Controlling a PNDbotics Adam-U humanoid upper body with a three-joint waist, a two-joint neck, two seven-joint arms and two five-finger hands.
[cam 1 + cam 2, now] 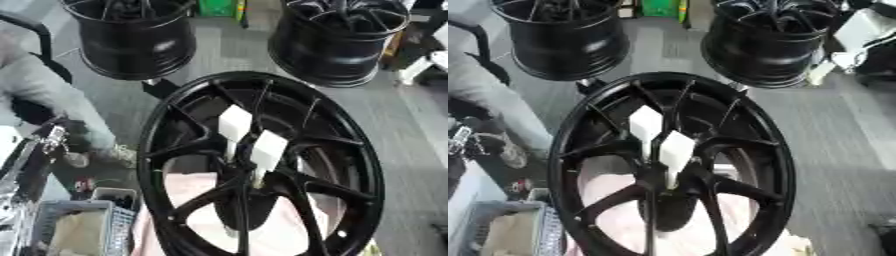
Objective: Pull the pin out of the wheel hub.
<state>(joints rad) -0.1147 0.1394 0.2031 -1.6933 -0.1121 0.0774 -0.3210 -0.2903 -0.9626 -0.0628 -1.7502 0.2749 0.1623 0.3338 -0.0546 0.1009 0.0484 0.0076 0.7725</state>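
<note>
The black hub [262, 165] fills the middle, its face tilted up toward the camera. Two white pins [234, 124] [269, 148] stand in its centre, long axes leaning up and back. The hub's lower rim is cut off. A robot hand shows at the left edge.

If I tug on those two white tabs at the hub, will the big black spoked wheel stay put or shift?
The big black spoked wheel looks like rigid metal, probably heavy, so it should barely move. Its round rim might let it rock. The white tabs look chunky and rigid.
</note>
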